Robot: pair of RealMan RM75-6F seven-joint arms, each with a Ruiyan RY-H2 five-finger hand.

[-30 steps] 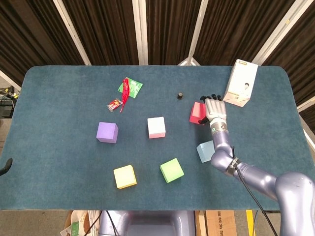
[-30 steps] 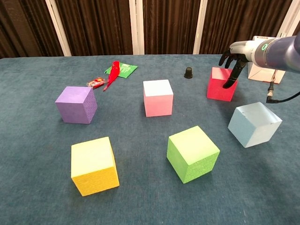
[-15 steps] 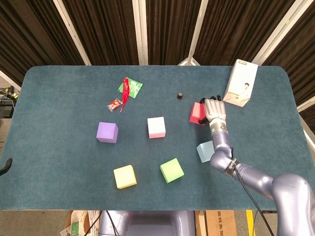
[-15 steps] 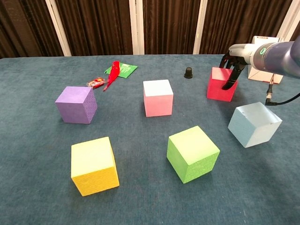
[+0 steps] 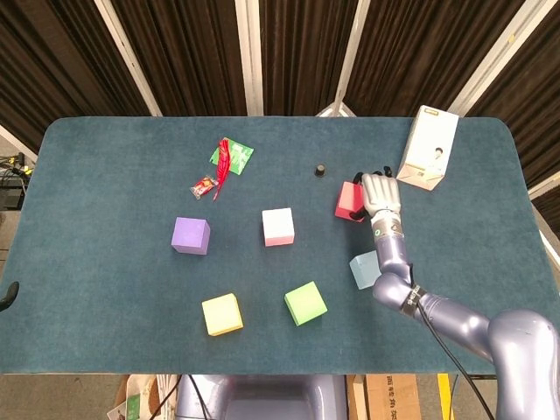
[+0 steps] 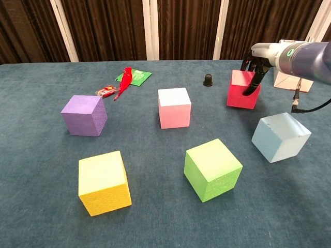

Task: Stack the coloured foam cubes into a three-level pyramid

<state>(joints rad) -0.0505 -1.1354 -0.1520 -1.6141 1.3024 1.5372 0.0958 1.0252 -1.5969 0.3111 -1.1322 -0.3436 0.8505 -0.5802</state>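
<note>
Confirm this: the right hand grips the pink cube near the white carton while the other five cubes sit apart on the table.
Wrong colour: in the chest view, the right hand grips the red cube, not the pink cube, which sits alone mid-table. The rest holds: white carton nearby, other cubes apart.

- Counter [image 5: 105,157] carries six foam cubes, all apart, none stacked.
- Back row: left cube [image 5: 191,235], centre cube [image 5: 278,227], right cube [image 5: 348,201], which sits furthest back.
- Right hand [image 5: 381,194] grips the right cube from its right side.
- Front row: front-left cube [image 5: 222,314], front-centre cube [image 5: 305,304], front-right cube [image 5: 361,269] beside the forearm.
- Small cap [image 5: 321,170] lies behind and left of the right cube.
- Carton [image 5: 428,148] is in the far right corner.
- Wrappers [image 5: 229,157] lie behind the left cube.
</note>
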